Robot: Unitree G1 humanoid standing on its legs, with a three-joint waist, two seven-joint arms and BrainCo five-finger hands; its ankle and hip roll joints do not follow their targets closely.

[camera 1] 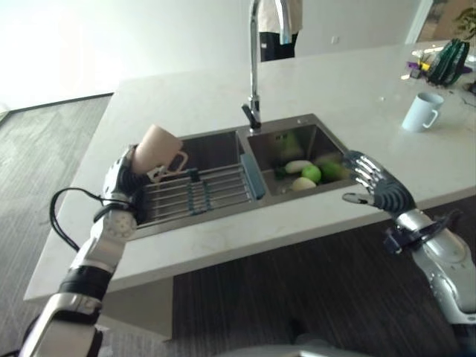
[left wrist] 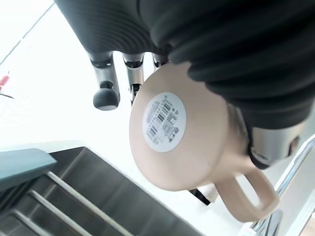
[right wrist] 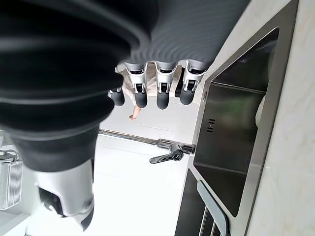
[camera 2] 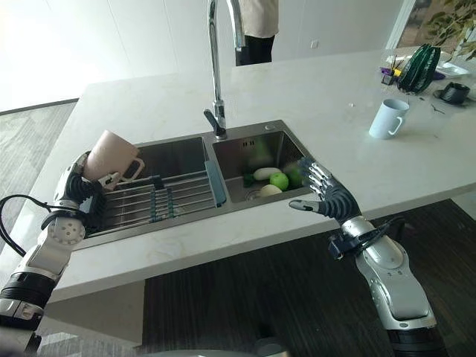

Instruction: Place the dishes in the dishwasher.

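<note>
My left hand [camera 1: 123, 177] is shut on a beige mug [camera 1: 158, 147] and holds it tilted, handle toward the sink, above the left end of the wire rack [camera 1: 197, 192]. In the left wrist view the mug's base [left wrist: 165, 118] with its label faces the camera, with my fingers [left wrist: 106, 96] behind it. My right hand [camera 1: 375, 187] hovers open with straight fingers [right wrist: 142, 96] over the front right corner of the right basin [camera 1: 297, 141], holding nothing. A light blue mug [camera 1: 422, 111] stands on the counter at the far right.
The double steel sink sits in a white counter [camera 1: 223, 242]. The rack spans the left basin. Green and white produce [camera 1: 311, 173] lies in the right basin. A tall faucet [camera 1: 253, 67] rises behind the divider. A person [camera 1: 279, 26] stands beyond the counter. Dark green items [camera 1: 448, 63] lie far right.
</note>
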